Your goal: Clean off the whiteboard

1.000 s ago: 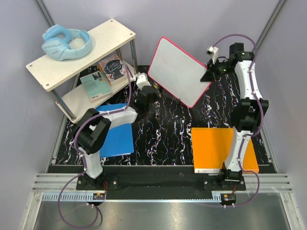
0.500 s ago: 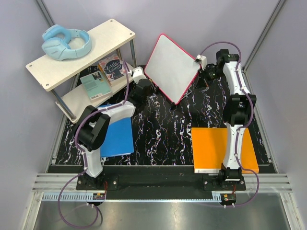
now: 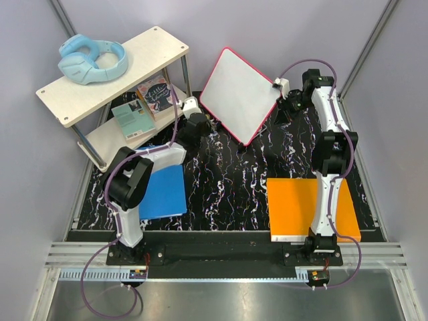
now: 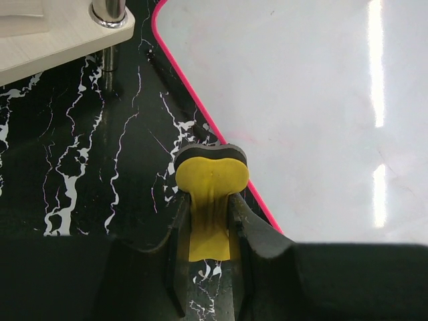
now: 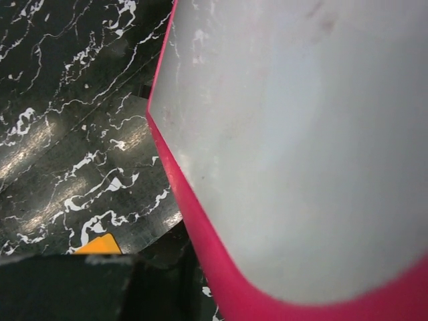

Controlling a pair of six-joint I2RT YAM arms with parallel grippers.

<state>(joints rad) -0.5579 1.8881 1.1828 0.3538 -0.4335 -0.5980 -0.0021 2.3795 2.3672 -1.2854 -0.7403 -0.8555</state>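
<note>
Since a second ago the square white pink-framed whiteboard (image 3: 237, 93) has moved up and left. It stands tilted over the black marbled table (image 3: 227, 180), and the right gripper (image 3: 281, 100) is beside its right corner. The left gripper (image 4: 208, 224), closed on a yellow eraser (image 4: 210, 175), is just beside the blank board's left edge, with open table further left.

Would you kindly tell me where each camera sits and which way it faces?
Top external: above and behind the robot, looking down at the table; left arm and right arm show, right claw beside the tilted whiteboard.
Left wrist: looks along the left claw, shut on a yellow pad beside the whiteboard.
Right wrist: close against the whiteboard's pink corner; claw hardly visible.
Shared: all three see the whiteboard.
</note>
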